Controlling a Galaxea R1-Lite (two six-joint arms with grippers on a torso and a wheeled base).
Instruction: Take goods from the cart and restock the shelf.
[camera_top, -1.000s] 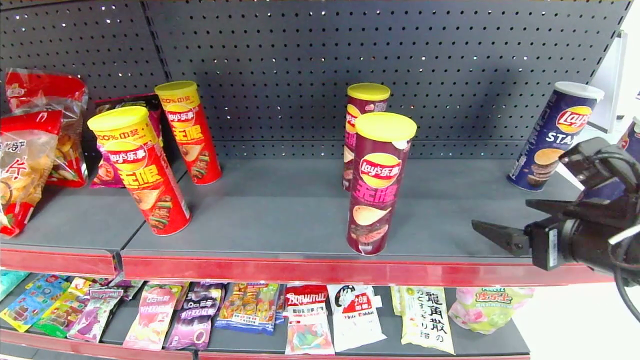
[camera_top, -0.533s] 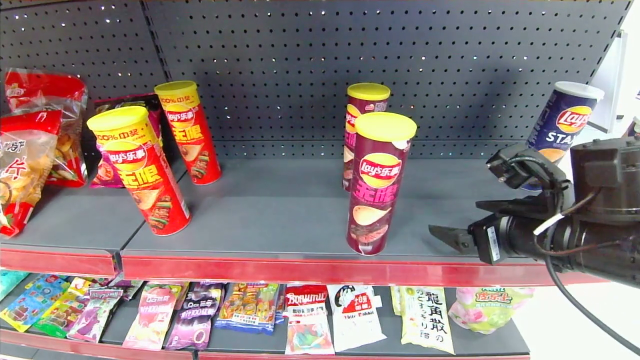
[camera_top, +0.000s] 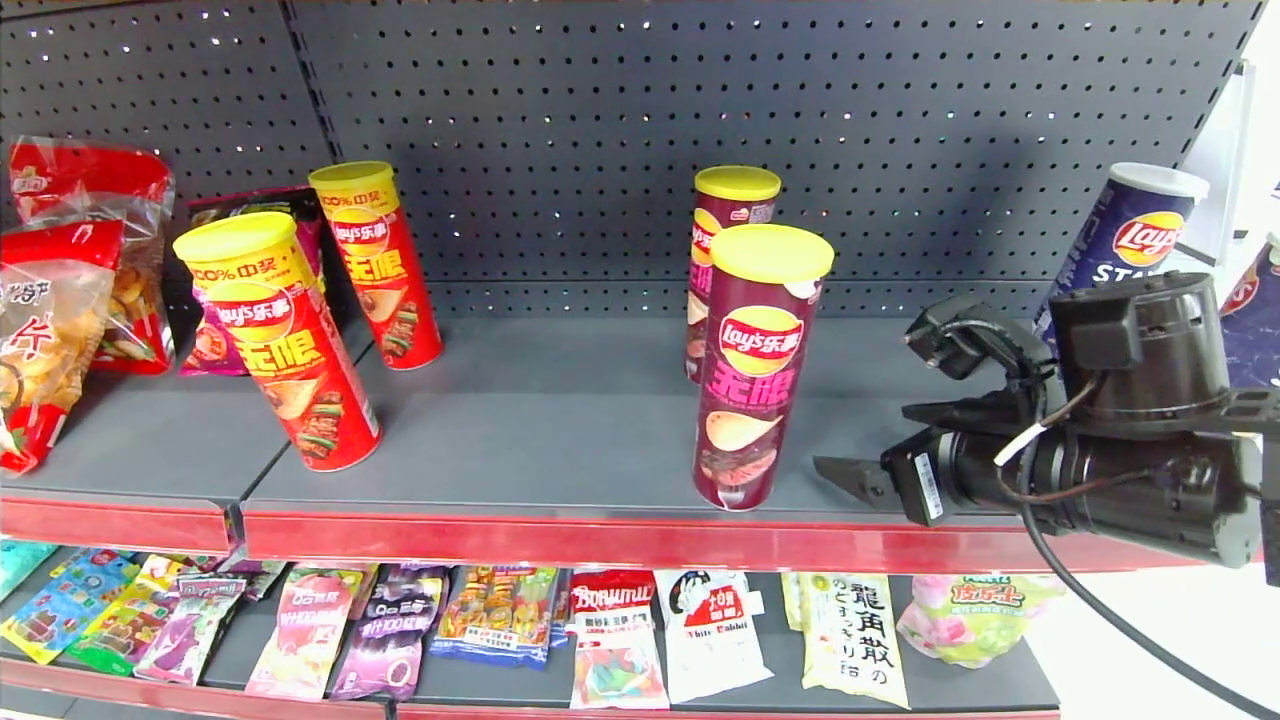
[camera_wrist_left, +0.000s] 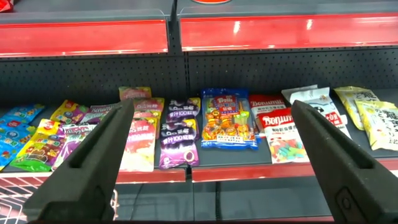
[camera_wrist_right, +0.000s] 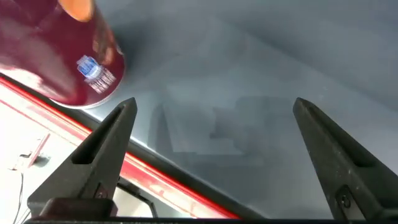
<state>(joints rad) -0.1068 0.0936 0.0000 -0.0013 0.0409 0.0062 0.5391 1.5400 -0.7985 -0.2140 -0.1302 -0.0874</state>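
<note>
Just beside the right fingers (camera_top: 850, 478): maroon can (camera_top: 755, 370), upright at the front edge of the shelf (camera_top: 560, 430), apart from them.
Can's look: tall cylinder, yellow lid, dark purple-red wrap with a chip picture, barcode low on its side.
Right fingers: spread wide, holding nothing, over the bare shelf board.
Left fingers (camera_wrist_left: 93, 155): spread wide, holding nothing.
Beyond the left fingers: snack packets (camera_wrist_left: 229, 121) in a row on the lower shelf (camera_wrist_left: 261, 172).
</note>
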